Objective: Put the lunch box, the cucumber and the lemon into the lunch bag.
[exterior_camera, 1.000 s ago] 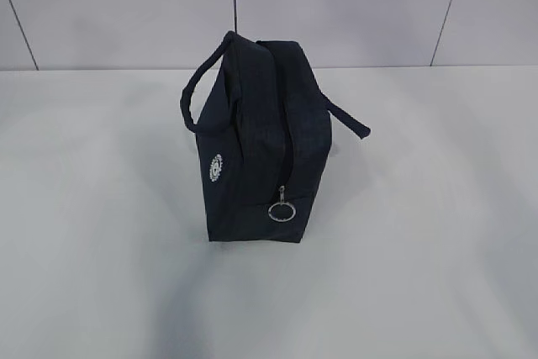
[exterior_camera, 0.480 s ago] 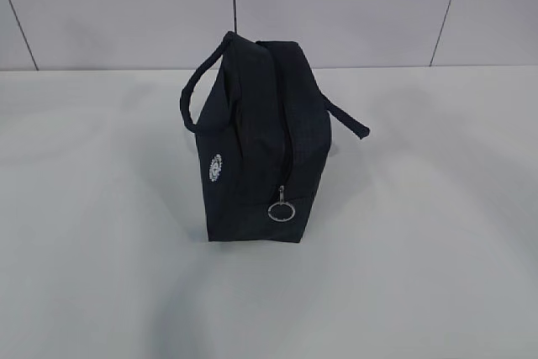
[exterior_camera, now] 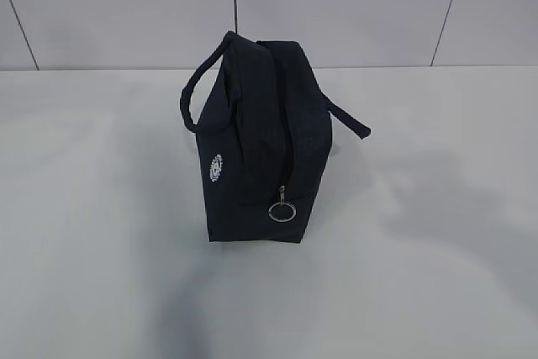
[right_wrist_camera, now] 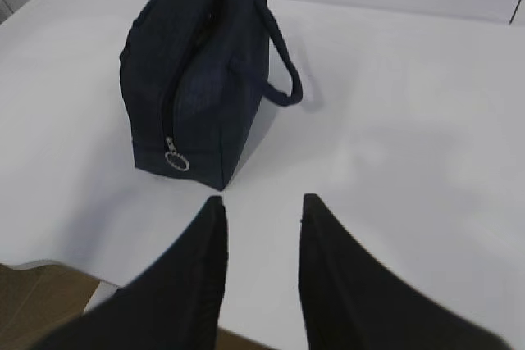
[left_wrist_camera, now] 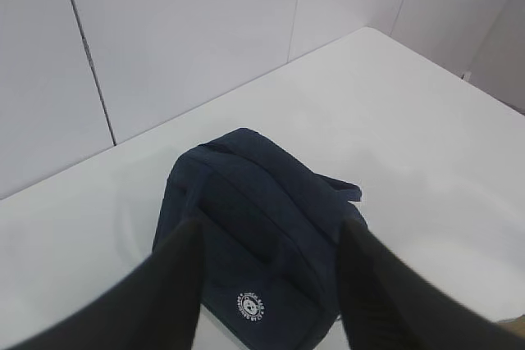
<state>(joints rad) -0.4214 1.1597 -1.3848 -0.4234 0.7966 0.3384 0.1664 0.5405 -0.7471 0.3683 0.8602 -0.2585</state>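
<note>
So the lunch bag (exterior_camera: 261,153) is sitting upright on the white table (exterior_camera: 437,208), roughly mid-table and a bit closer to the far edge by the wall. Zipper looks closed all the way, with the metal ring pull (exterior_camera: 282,210) hanging down the end facing the near edge. One loop handle (exterior_camera: 197,90) arcs out to the left side, the other handle (exterior_camera: 349,119) flops out to the right. Little round white logo (exterior_camera: 215,167) on the left face. Left gripper (left_wrist_camera: 267,284) hangs up high, off to the near left of the bag, fingers (left_wrist_camera: 176,284) spread about halfway, holding nothing. Right gripper (right_wrist_camera: 261,260) is off near the table's edge, well apart from the bag, fingers (right_wrist_camera: 201,276) parted a bit narrower, also empty.
</note>
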